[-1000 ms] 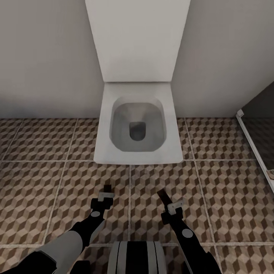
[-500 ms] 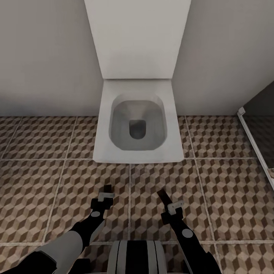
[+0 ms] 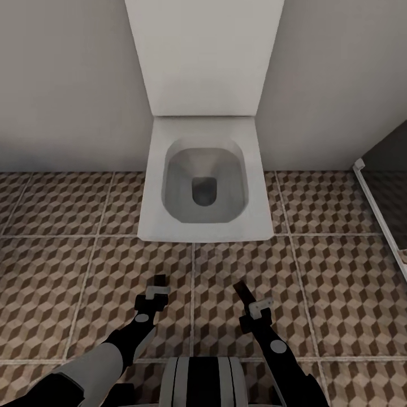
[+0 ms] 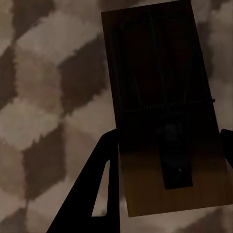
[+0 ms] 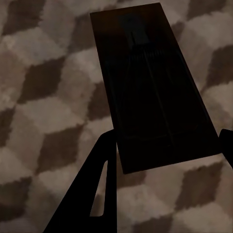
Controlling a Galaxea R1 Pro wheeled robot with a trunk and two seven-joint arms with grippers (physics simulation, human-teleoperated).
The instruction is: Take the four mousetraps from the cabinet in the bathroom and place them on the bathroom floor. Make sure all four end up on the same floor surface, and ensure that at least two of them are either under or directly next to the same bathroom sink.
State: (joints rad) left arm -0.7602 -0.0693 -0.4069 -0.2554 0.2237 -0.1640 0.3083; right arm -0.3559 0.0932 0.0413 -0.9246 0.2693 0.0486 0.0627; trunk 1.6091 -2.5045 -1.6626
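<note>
Each of my hands holds one mousetrap low over the bathroom floor point(image 3: 339, 294). My left gripper point(image 3: 159, 287) is shut on a brown wooden mousetrap point(image 4: 160, 97), its dark wire facing the left wrist camera, gripped by its edges between the black fingers point(image 4: 104, 165). My right gripper point(image 3: 247, 297) is shut on a second, darker-looking mousetrap point(image 5: 150, 82) in the same way. In the head view both traps show as small dark slabs point(image 3: 160, 280) point(image 3: 243, 290) at the gripper tips, just in front of the toilet. The cabinet and the bathroom sink are out of view.
A white square toilet point(image 3: 203, 226) with its lid up stands straight ahead against the pale wall. A dark panel with a white frame point(image 3: 379, 209) runs along the right side. Patterned tiles stretch to the left and right of the toilet.
The whole head view shifted slightly, so the toilet sits a touch higher in the picture. Both arms and their traps keep the same pose.
</note>
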